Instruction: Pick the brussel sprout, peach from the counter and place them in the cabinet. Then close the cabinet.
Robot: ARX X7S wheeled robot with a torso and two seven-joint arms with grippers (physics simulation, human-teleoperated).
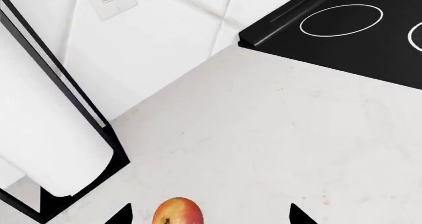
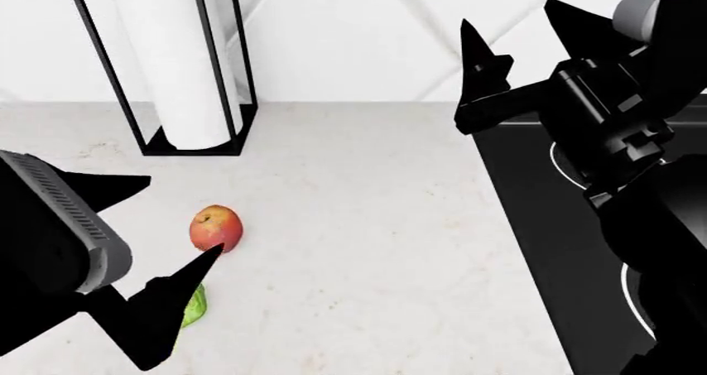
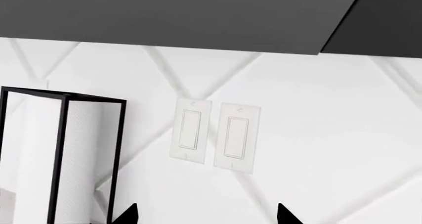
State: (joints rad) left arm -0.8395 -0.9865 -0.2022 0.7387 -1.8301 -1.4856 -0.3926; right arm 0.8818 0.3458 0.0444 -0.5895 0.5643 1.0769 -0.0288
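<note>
While my left gripper (image 2: 144,255) hovers spread wide and empty over the peach (image 2: 215,228), the brussel sprout (image 2: 194,309) just at the peach's 6 o'clock on the white counter (image 2: 376,226), my right gripper (image 2: 492,77) waits open, aimed at the tiled wall (image 3: 316,135).

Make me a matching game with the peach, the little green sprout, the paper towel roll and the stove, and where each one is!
Things:
1. peach
2. brussel sprout
3. paper towel roll
4. stove

Places:
A. standing in a black wire frame by the back wall
B. partly hidden behind the left gripper
C. black glass surface at the right of the counter
D. on the counter, just beyond the tip of the left gripper's finger

Pairs: 1-D, 2-B, 3-A, 4-C
</note>
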